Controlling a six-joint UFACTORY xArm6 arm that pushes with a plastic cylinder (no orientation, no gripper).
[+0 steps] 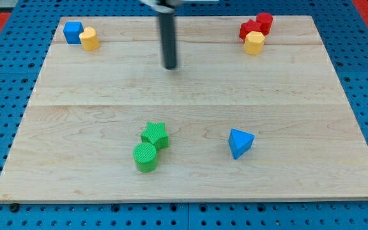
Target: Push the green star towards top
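Note:
The green star (154, 135) lies on the wooden board (190, 89), low and left of centre. A green cylinder (145, 157) touches it at its lower left. My tip (170, 66) is the lower end of a dark rod coming down from the view's top. It stands well above the star in the view, slightly to the star's right, and touches no block.
A blue triangle block (240, 142) lies right of the star. A blue cube (73, 32) and a yellow block (89, 39) sit at the top left. Two red blocks (258, 25) and a yellow block (254, 43) sit at the top right.

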